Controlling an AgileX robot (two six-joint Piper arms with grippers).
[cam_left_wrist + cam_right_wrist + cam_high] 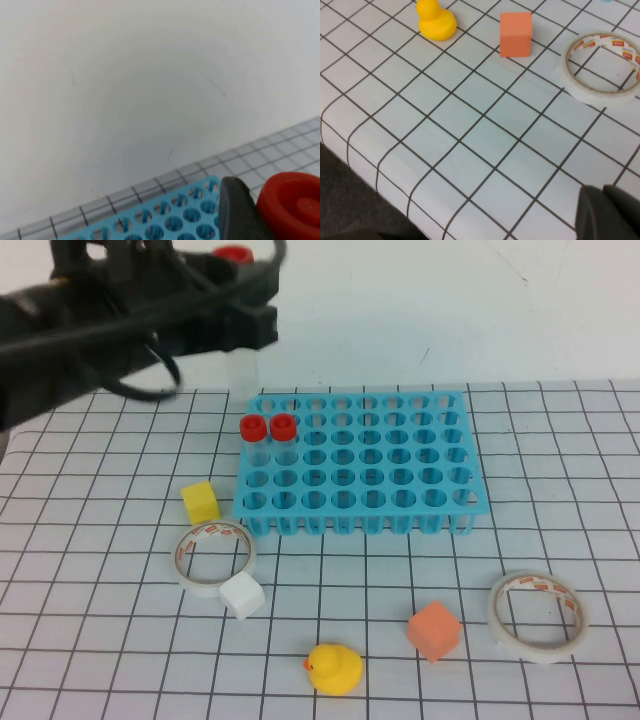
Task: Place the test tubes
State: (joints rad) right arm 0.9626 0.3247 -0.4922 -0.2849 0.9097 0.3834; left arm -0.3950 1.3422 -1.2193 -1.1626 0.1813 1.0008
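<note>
The left claw (pixel 243 322) sits in the upper left of the high view. It is clamped on a red-capped test tube (pixel 243 368), whose clear body hangs below the fingers. The tube's tip is just above the upper left corner of the blue rack (pixel 400 472). In the left wrist view the red cap (pixel 292 205) shows beside one dark finger (pixel 239 212).

The grip is on the tube's upper part, so the long free end can swing. If it comes down off-centre, the tip likely lands on a rib between holes, and the tube then tilts or slides in the grip.

Two seated tubes (pixel 254 432) stand in the rack's left columns, just below the held one in the frame. A descent that drifts toward them could knock their caps or jam the fingers against them. The rack looks light and may skid on the desk (pixel 560 420) if pushed.

The right claw (pixel 606 214) is closed on nothing and hangs above the desk near its edge. It is near a tape roll (pixel 602 67), an orange cube (pixel 515 34) and a yellow duck (pixel 435 20). It is well apart from the rack and poses little risk where it is.
</note>
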